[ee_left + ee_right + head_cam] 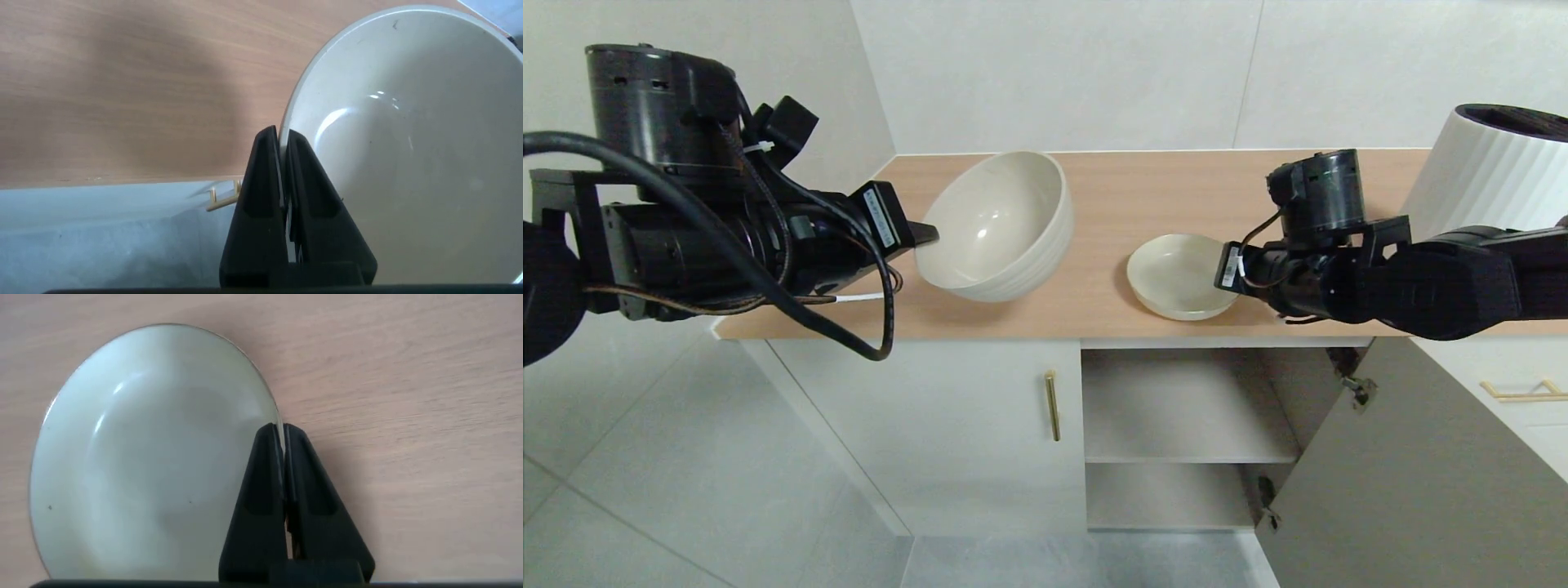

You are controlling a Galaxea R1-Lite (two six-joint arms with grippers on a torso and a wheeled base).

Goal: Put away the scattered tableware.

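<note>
A large cream bowl [1001, 224] hangs tilted above the wooden countertop [1127, 188], held by its rim in my left gripper [925, 237]. In the left wrist view the bowl [409, 155] has its rim pinched between the shut fingers [265, 175]. A small cream plate [1180, 273] lies on the counter near its front edge. My right gripper [1232, 273] is shut on the plate's right rim; the right wrist view shows the plate [155, 449] with its edge clamped between the fingers [265, 478].
A white ribbed container [1490, 167] stands at the counter's right end. Below the counter a cabinet stands open with two bare shelves [1184, 445]; its door [1388, 474] swings out to the right. A closed door with a gold handle [1051, 404] is on the left.
</note>
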